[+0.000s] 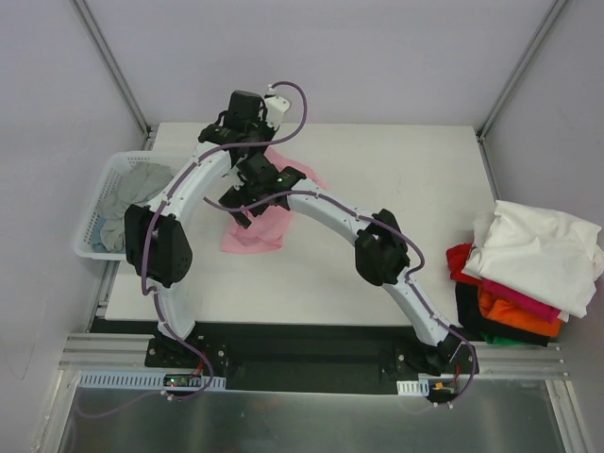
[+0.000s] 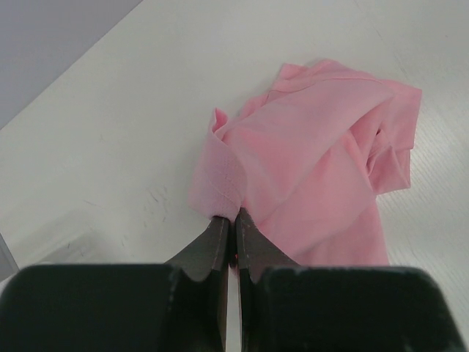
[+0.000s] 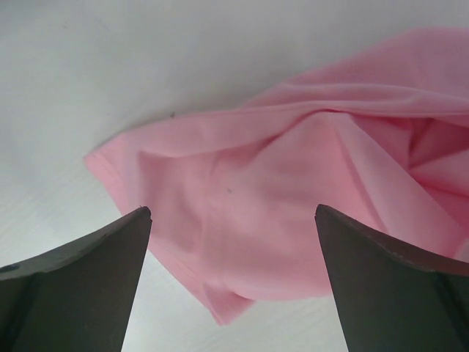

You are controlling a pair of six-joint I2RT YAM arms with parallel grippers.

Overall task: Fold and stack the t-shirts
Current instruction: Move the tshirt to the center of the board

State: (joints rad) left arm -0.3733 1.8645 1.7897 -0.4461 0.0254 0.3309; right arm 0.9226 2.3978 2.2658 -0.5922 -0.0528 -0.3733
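Currently left pincer [image 2: 234,214] is clamped on a raised fold of the light pink t-shirt [image 1: 255,231], crumpled mid-table [image 1: 396,170]. Right pincer [image 3: 233,211] hangs spread wide over the same shirt, gripping nothing. Arms hide part of it from above. Grey t-shirt [image 1: 132,189] sits in the white basket [image 1: 94,247] at left; t-shirt stack [image 1: 528,274], white on top, at right edge.

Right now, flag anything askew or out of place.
The white t-shirt topping the right-hand stack is rumpled and sprawls past the folded ones beneath. The pink t-shirt lies bunched mid-table, one edge pinched in the left end effector.
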